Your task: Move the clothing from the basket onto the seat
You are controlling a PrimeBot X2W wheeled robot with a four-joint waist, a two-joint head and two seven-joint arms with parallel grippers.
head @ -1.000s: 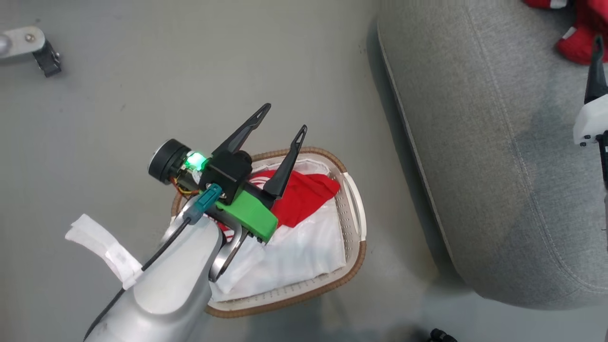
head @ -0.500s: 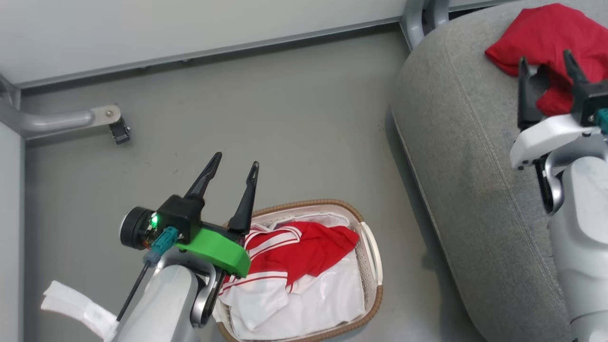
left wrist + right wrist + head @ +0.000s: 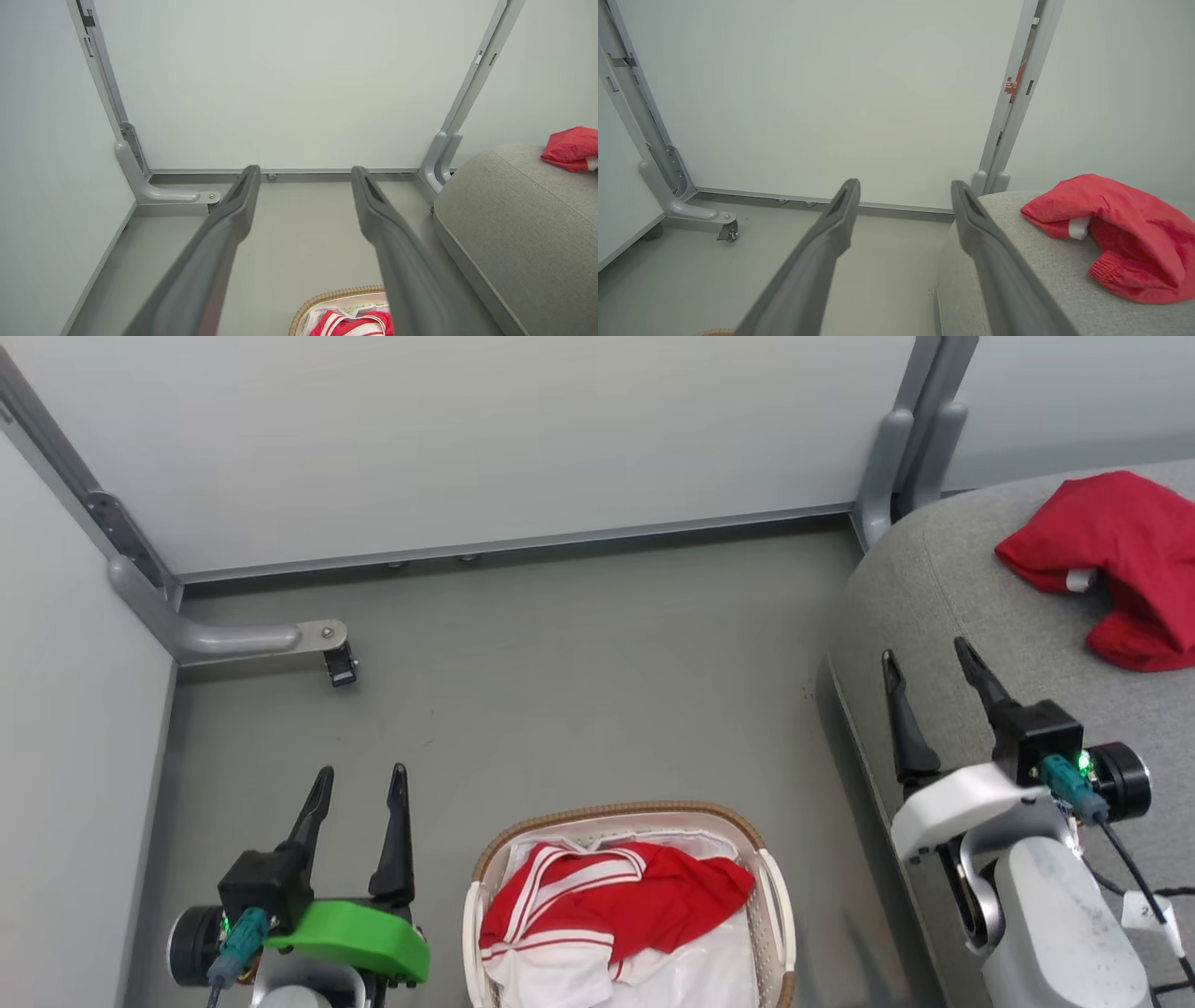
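Grey floor frames a half-done job: shorts lie released on the seat, left gripper and right gripper withdrawn with fingers wide, striped garment remaining in the basket.

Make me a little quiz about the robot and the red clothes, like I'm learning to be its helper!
1. True or false: the striped garment lies on the seat.
2. Where do the plain red shorts lie? A in the basket, B on the seat, C held by the robot.
3. Fill in: the left gripper and the right gripper are both ____.
Key: 1 false, it is in the basket; 2 B; 3 open.
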